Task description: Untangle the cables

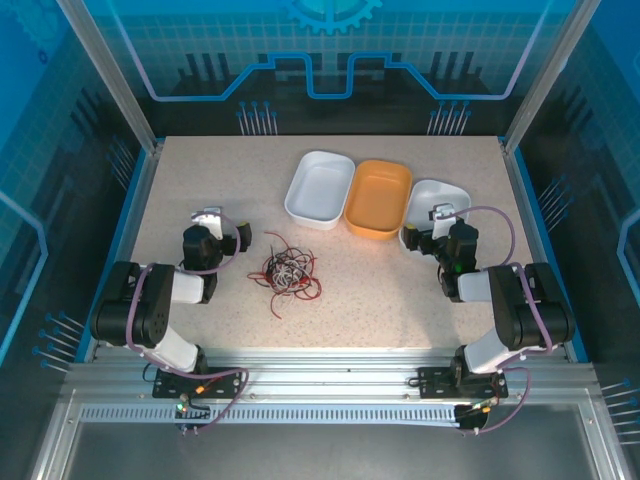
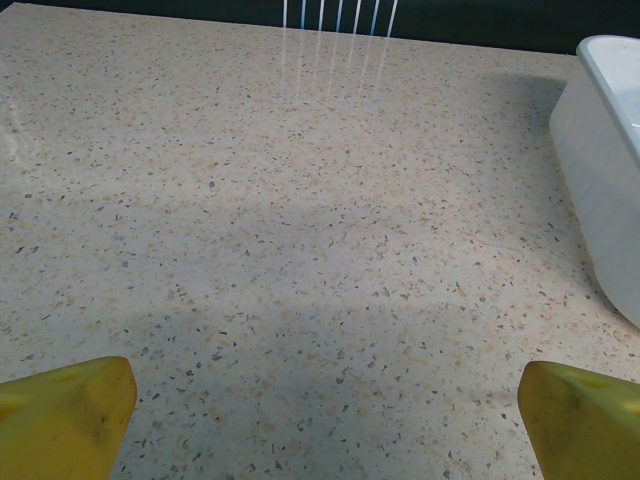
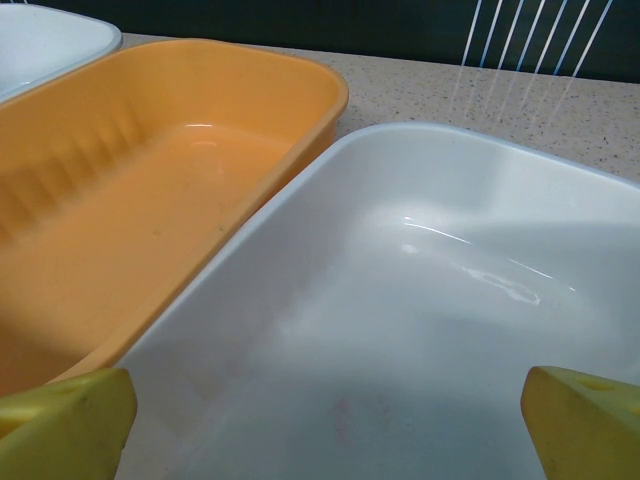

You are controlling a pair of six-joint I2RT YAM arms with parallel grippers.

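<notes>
From above, the cables lay in a loose red, black and white clump on the table, near its middle. They were closer to the left gripper than to the right gripper, and neither touched them. The clump had no firm long axis as far as I could tell, perhaps a little wider across than deep, with one red tail pointing toward the near edge. Beyond it stood the left white tray, the orange tray and the right white tray, side by side. The left wrist camera showed what the overhead blurred: yellow fingers spread wide apart (just the tips, at the frame's bottom corners) over bare speckled tabletop, gripping nothing, with the left white tray's wall at the right. The right wrist camera showed that gripper's fingers equally spread above the right white tray's glossy floor, the orange tray just beside it.
</notes>
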